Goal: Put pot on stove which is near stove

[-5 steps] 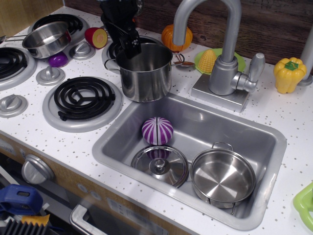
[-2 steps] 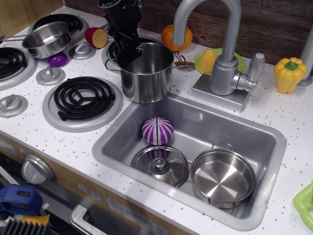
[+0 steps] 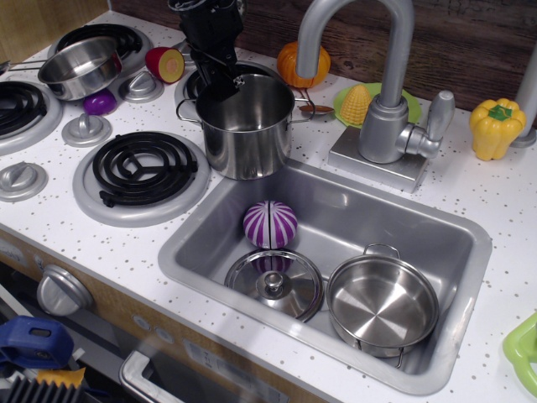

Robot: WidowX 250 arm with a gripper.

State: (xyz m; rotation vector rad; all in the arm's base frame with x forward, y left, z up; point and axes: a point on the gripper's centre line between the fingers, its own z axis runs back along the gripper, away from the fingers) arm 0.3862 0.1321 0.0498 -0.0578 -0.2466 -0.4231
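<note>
We see tool [image 3: 225, 80] clamped on pot [image 3: 245, 138] rim, upper centre | pot beside sink [image 3: 470, 252] on worktop [image 3: 59, 227]

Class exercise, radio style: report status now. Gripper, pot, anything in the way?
Gripper at the pot rim, jaw state unclear. Pot upright between rear burner and sink edge. Front burner bare, nothing blocking.

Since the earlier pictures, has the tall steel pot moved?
Yes. The pot has shifted slightly toward the front, closer to the sink edge, and sits a bit more to the left, judged against the faucet.
</note>
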